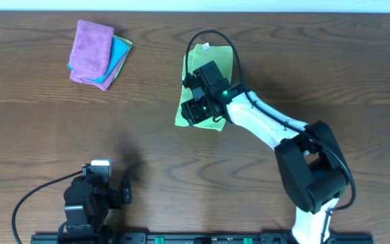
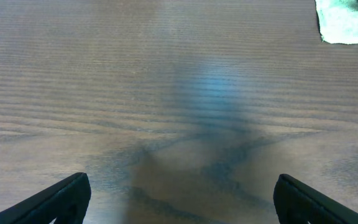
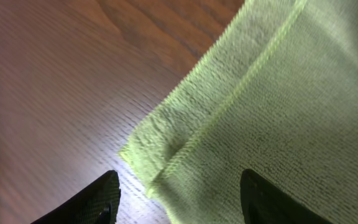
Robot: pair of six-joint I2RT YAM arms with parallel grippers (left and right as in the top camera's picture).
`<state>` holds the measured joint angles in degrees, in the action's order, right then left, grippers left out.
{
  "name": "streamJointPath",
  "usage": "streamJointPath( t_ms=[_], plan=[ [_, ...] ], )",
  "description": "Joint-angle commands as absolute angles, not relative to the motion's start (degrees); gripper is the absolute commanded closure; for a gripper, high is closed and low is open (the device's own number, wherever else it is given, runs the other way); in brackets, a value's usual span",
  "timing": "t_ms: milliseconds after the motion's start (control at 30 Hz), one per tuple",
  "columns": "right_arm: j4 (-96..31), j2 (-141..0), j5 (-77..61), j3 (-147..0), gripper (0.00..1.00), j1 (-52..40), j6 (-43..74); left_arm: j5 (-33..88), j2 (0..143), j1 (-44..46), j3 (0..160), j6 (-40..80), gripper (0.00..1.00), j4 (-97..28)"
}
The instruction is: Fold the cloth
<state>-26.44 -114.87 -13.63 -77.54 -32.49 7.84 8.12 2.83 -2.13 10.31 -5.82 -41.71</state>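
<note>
**Cloth Lies Half Hidden Under My Right Arm**

My right gripper and wrist cover the middle of the green cloth from overhead, so only its edges show there. How many layers it has, I cannot tell. My right wrist view catches one hemmed corner, and the rest runs out of frame right and below. My left wrist view shows only a pale scrap cut off at the top right.

A stack of purple, blue and green cloths sits well apart at the far left of the bench. A black cable loops over the cloth's far end, beside a white tag.

The cloth lies flat at the bench's centre. Its long axis runs far to near, leaning slightly leftward toward me.

My right gripper is closing, fingers spread over the near corner. My left gripper is released, over bare wood.
</note>
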Motion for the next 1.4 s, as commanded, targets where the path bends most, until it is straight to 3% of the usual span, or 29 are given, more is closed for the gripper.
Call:
streamJointPath(
  t_ms=[0, 233, 400, 567, 667, 700, 767, 833, 1200, 1367],
  plan=[
    [-26.55, -115.96, -12.82, -78.11, 0.39, -32.71, 7.22, 7.46, 2.46, -1.85, 9.47, -5.13, 0.05, -42.3],
    [-26.55, -117.86, -11.33, -78.11, 0.43, -32.71, 7.22, 7.46, 2.46, -1.85, 9.47, -5.13, 0.05, -42.3],
    [-25.93, -118.13, -10.83, -78.11, 0.64, -32.71, 7.2, 7.46, 2.46, -1.85, 9.47, -5.13, 0.05, -42.3],
    [-25.85, -117.71, -10.31, -78.7, 0.98, -32.64, 7.22, 7.46, 2.46, -1.85, 9.47, -5.13, 0.05, -42.3],
    [-26.37, -117.19, -9.89, -79.55, 0.99, -32.67, 7.2, 7.46, 2.46, -1.85, 9.47, -5.13, 0.05, -42.3],
    [-26.52, -116.88, -9.5, -79.75, 0.99, -32.67, 7.2, 7.44, 2.46, -1.85, 9.47, -5.13, 0.05, -42.3],
    [-26.85, -116.36, -9.41, -79.83, 0.62, -32.67, 7.2, 7.46, 2.46, -1.85, 9.47, -5.13, 0.05, -42.3],
    [-28.05, -116.03, -9.43, -79.83, 0.51, -32.67, 7.22, 7.46, 2.46, -1.85, 9.47, -5.13, 0.05, -42.3],
    [-33.47, -116.01, -10.96, -79.83, 0.32, -35.7, 6.83, 7.46, 2.46, -1.85, 9.47, -5.13, 0.05, -42.3],
    [-33.52, -115.7, -10.76, -79.88, 0.33, -37.41, 5.48, 7.46, 2.46, -1.85, 9.47, -5.13, 0.05, -42.3]
  ],
)
